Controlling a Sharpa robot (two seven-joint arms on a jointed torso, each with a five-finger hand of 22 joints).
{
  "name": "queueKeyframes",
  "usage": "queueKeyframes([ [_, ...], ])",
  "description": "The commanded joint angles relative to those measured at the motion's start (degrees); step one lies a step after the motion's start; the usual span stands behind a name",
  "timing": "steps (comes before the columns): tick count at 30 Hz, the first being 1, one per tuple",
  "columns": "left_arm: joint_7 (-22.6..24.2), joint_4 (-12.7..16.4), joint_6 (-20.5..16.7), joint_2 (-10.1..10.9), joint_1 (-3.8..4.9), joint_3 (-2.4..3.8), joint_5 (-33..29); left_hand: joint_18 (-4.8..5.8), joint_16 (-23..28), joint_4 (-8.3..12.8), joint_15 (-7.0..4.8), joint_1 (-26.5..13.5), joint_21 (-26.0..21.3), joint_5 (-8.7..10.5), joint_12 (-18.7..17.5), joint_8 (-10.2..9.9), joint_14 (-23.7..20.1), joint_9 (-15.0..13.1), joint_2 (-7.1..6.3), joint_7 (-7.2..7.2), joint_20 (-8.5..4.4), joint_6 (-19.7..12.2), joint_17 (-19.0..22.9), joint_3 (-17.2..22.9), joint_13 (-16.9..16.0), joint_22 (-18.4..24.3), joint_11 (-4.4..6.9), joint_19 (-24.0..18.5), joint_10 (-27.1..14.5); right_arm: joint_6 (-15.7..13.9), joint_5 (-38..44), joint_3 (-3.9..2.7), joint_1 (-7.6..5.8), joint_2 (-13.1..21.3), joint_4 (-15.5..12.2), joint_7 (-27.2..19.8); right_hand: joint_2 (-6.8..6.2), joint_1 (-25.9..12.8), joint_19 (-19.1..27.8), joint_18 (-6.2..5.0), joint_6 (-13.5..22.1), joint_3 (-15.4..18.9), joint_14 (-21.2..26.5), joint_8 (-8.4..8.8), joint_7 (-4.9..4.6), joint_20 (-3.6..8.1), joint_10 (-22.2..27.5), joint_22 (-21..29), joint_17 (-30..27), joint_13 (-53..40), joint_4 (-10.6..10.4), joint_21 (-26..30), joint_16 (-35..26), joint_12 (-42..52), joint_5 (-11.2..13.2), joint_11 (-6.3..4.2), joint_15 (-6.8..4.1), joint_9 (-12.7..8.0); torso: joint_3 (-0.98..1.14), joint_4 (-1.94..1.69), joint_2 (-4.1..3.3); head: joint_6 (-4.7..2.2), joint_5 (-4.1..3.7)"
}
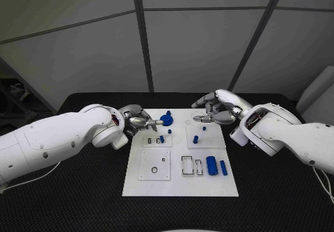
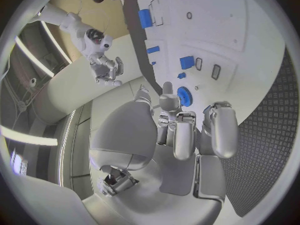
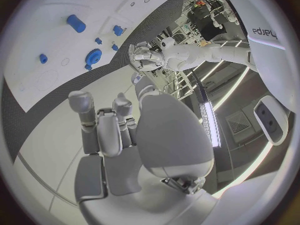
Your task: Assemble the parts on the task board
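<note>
From my head camera, I am looking down on the board [image 1: 179, 188] lying in the middle of the black worktop [image 1: 83, 193]. My left hand [image 1: 139, 122] is hovering at the board's far left edge, fingers loosely curled and holding nothing that I can see, its fingertips reaching toward the gear [image 1: 166, 119]. My right hand [image 1: 217, 110] is hanging over the far right corner, fingers bent and apart, also carrying nothing. A cylinder [image 1: 211, 165] and a thinner bar [image 1: 223, 167] are lying loose near the board's right side; small pegs [image 1: 195, 139] are standing further up.

At my left wrist, my fingers [image 2: 181, 135] are pointing down at the gear [image 2: 185, 95], close to it but apart from it.

At my right wrist, my hand [image 3: 109, 125] is floating well above the board [image 3: 37, 85] with its fingers apart, and the gear [image 3: 94, 56] is sitting below.

I am judging the gear to be light, stiff plastic, probably slick; pinching it across the toothed rim should give the surest hold.
</note>
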State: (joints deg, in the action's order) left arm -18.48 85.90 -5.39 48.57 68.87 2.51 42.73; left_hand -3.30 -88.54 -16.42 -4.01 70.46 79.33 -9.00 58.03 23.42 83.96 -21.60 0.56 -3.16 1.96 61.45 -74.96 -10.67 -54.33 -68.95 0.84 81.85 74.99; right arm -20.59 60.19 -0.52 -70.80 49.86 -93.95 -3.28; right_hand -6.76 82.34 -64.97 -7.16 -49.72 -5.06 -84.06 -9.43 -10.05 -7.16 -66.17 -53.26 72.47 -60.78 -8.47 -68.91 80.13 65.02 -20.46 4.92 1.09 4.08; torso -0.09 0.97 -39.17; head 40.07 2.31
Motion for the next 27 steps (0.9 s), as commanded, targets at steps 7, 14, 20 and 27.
queueKeyframes([
  [7,-10.60,-3.75,10.41,-5.17,1.79,-1.42,14.25,0.07,-1.46,-0.23,-0.55,-2.73,2.35,1.60,6.32,5.21,6.04,-6.00,0.95,0.38,-0.25,-3.38,-15.04,-2.03,-6.11,-4.60,0.39,1.74,1.44,-1.56,-5.16,-0.15,-0.28,0.24,1.46,-1.24,-0.25,1.29,11.10,-3.58,-3.53,-0.48,11.05,-1.43,0.94,0.78,7.46,21.21,-36.24,22.09,-2.04,19.31,-34.18,-21.82,-0.55,-0.84,-1.25,-0.10,0.08,-0.21,0.78,0.56,-0.01],
  [14,-11.23,-5.17,12.33,-7.13,2.58,-2.34,16.16,0.17,-1.46,-0.23,-0.64,-3.09,2.70,1.83,7.49,6.10,6.04,-7.04,0.88,0.54,-0.32,-3.66,-15.04,-2.32,-7.22,-5.24,0.52,1.95,1.91,-2.35,-5.31,-0.16,-0.29,0.02,2.17,-1.21,-1.04,1.93,9.36,-3.32,-4.14,-0.77,9.70,-0.45,0.84,0.51,6.62,25.02,-38.37,27.36,-3.29,24.99,-42.59,-26.79,-0.73,-0.65,-0.88,-0.21,0.11,-0.09,0.58,0.74,0.23],
  [20,-11.48,-6.43,13.84,-8.51,3.11,-3.27,16.83,0.15,-1.46,-0.24,-0.65,-3.15,2.64,1.83,7.24,6.19,6.04,-7.15,0.87,0.55,-0.33,-3.70,-15.04,-2.36,-6.91,-5.13,0.52,1.90,1.75,-3.13,-5.33,-0.16,-0.29,-0.18,2.35,-1.14,-1.40,2.63,10.58,-3.27,-4.48,-1.27,11.85,-0.13,0.36,-0.37,6.78,27.75,-39.78,32.43,-4.06,29.68,-49.15,-31.69,-1.05,-0.02,-0.05,-0.16,0.13,-0.09,0.52,1.05,0.27],
  [27,-11.59,-7.39,14.71,-9.76,3.55,-3.96,16.99,0.13,-1.46,-0.18,-0.67,-3.12,2.62,1.55,7.32,6.49,6.04,-7.56,1.17,0.58,-0.35,-3.91,-15.04,-2.30,-6.97,-5.10,0.55,1.85,1.68,-3.47,-5.41,-0.16,-0.29,-0.46,2.63,-1.07,-1.74,2.88,10.29,-3.29,-4.75,-1.45,11.63,0.11,0.15,-0.87,5.83,29.61,-40.46,36.76,-4.60,32.71,-53.68,-35.31,-1.12,0.29,0.37,-0.16,0.16,-0.12,0.52,1.33,0.25],
])
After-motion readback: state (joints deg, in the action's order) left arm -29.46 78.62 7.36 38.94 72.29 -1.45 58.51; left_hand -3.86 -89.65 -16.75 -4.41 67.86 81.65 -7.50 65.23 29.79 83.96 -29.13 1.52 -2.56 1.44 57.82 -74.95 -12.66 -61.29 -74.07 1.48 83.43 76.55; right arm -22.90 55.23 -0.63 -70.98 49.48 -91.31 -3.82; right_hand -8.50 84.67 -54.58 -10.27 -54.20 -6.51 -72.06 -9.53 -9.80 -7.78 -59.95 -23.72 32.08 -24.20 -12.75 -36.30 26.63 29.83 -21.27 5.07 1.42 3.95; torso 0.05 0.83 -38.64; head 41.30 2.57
